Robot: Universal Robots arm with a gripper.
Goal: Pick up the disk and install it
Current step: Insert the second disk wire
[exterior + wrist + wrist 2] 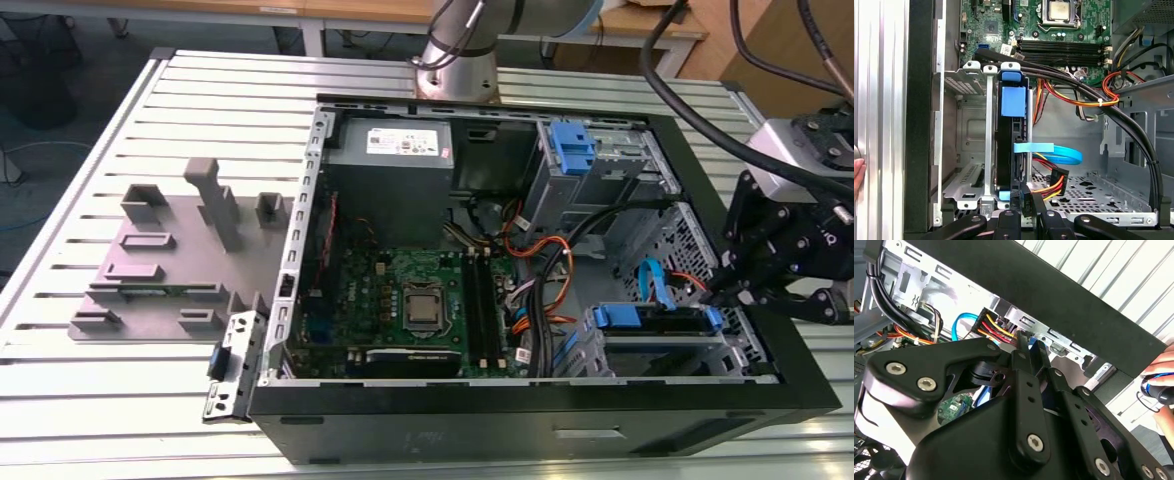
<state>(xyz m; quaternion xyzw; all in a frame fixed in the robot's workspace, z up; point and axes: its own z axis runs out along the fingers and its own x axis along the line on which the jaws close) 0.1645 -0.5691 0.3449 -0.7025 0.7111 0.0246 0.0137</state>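
Note:
The disk [1004, 145] stands on edge in a metal drive cage [971, 125] inside the open computer case, with its blue carrier tab [1013, 100] toward the motherboard. In the exterior view the disk [650, 318] lies in the cage at the case's near right corner. My gripper [718, 296] hangs over the case's right wall beside that cage. In both wrist views my gripper [1026, 204] [1033, 346] sits at the disk's end by the cable plugs, fingers drawn close together with nothing clearly held between them.
A blue data cable [1054, 150] and red-yellow power wires [1051, 185] run beside the disk. The motherboard [400, 300], grey power-supply box [391, 150] and a tall blue clip [571, 150] fill the case. A grey fixture block [174, 250] sits on the table. A hand [1161, 380] is near the case wall.

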